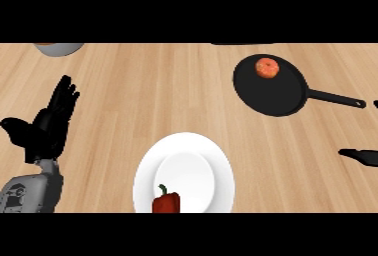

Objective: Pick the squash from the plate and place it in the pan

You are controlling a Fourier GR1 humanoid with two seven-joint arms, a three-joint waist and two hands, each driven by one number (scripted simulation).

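Observation:
A small orange squash (266, 68) lies inside the black pan (273, 95) at its far side; the pan's handle points right. The white plate (184, 172) sits near the front middle of the wooden counter and carries a red bell pepper (166, 202) at its near edge. My left hand (46, 125) rests open at the left, fingers straight and pointing up, far from both plate and pan. Only the dark fingertips of my right hand (360, 156) show at the right edge, below the pan's handle, holding nothing that I can see.
A grey bowl (59, 48) is cut off at the back left. A dark object's edge (240, 44) shows at the back, above the pan.

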